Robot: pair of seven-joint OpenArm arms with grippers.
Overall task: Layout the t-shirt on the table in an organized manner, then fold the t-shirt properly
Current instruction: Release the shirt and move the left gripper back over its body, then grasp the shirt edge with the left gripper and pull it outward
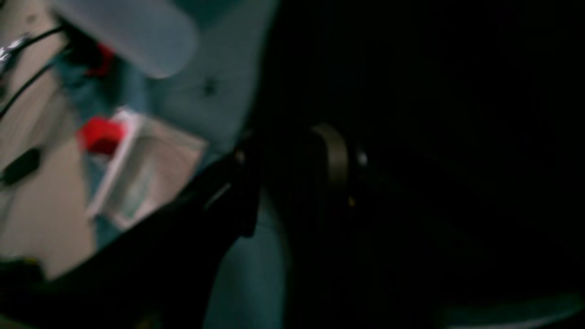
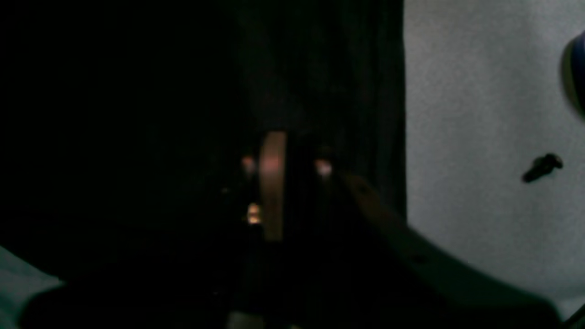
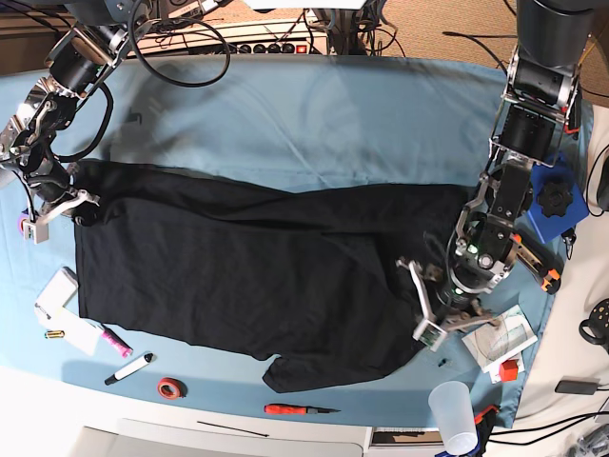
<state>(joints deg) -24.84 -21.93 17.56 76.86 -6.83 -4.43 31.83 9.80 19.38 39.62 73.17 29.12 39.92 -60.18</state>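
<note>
A translucent plastic cup [image 3: 453, 407], seen upright near the front right corner of the surface [image 3: 314, 114], shows nothing discernible inside; a clear shallow tray [image 3: 509, 341] beside it has a small red block [image 3: 510, 369] against its outside. The t-shirt [image 3: 247, 276], black and without visible print from the base view, is spread over the middle of the light blue surface, its long axis running left to right across that view, with a sleeve-like lobe projecting toward the front edge. The left gripper [image 3: 440, 309] is placed at the shirt's right edge, its fingers seen parted above the fabric; whether any cloth is held cannot be told. The right gripper [image 3: 59, 208] is placed at the shirt's upper left corner, above the fabric; it is nearly closed, and its hold cannot be told. Markers, a red tape roll [image 3: 171, 387] and a red-handled screwdriver [image 3: 295, 409] are shown along the front only by the base view. Both wrist views are filled mostly by dark fabric; a black screw [image 2: 542, 167] on pale cloth is shown by the right wrist view.
</note>
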